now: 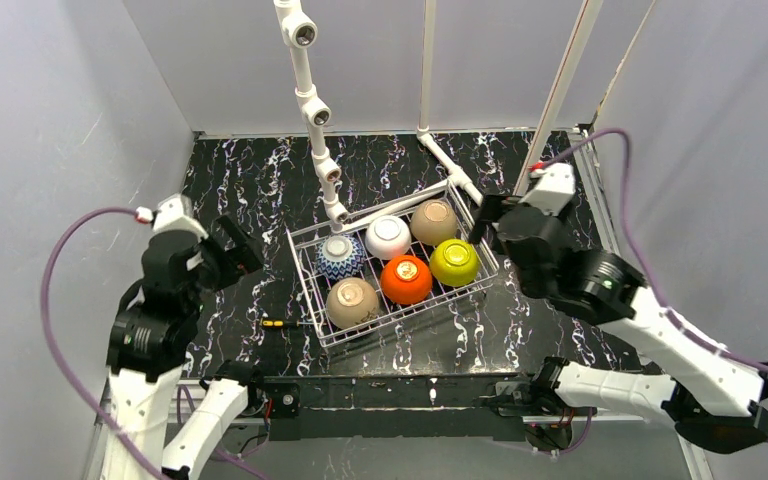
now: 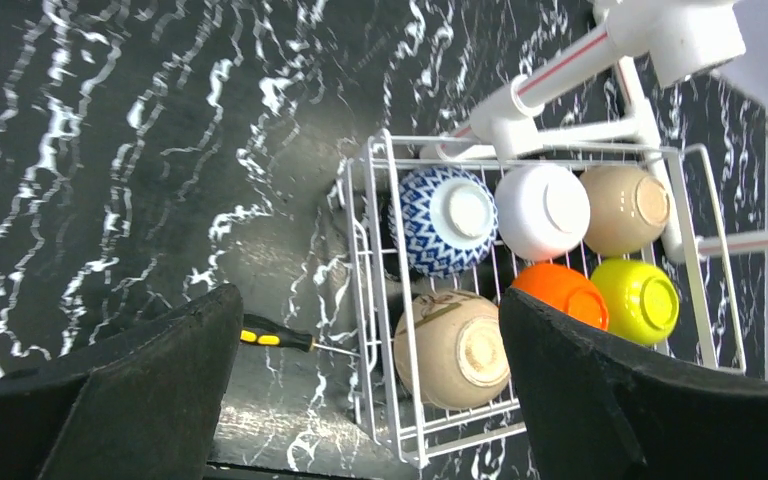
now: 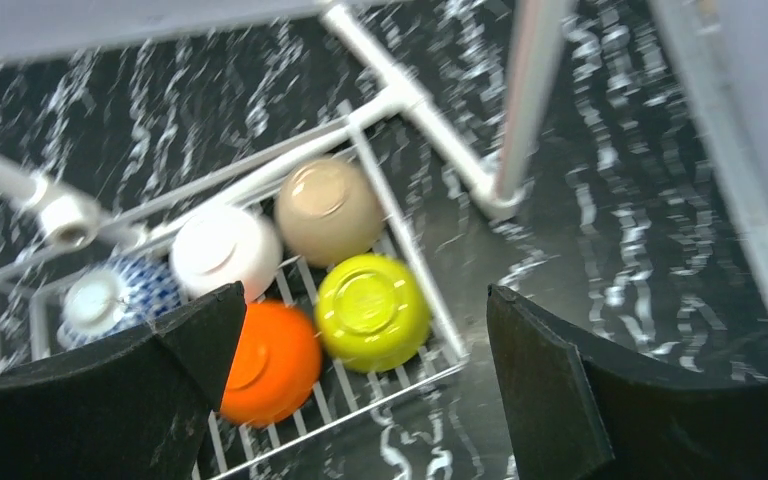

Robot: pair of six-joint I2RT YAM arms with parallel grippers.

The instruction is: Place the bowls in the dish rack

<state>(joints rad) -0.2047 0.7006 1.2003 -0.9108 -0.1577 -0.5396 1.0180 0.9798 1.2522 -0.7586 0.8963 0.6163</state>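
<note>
The black, white-veined bench [image 1: 250, 190] carries one white pipe frame [image 1: 317, 110] and one rectangular silver wire dish rack [image 2: 372, 330] at centre. The rack's long axis runs left to right, with the right end angled toward the far side.

Six round bowls sit in the rack, all mouth-down, in two rows of three:
- Far row: blue-and-white patterned bowl [image 1: 340, 256], white bowl [image 1: 388, 237], tan bowl [image 1: 434, 222].
- Near row: second tan bowl [image 1: 352, 302], orange bowl [image 1: 406, 279], yellow-green bowl [image 1: 454, 262].

The left pincer [image 2: 368, 300], left of the rack, is spread wide and grips nothing. The right pincer [image 3: 365, 300], by the rack's right end, is likewise wide and grips nothing.

One yellow-and-black screwdriver [image 1: 278, 324] lies on the bench just beside the rack's left wall.
</note>
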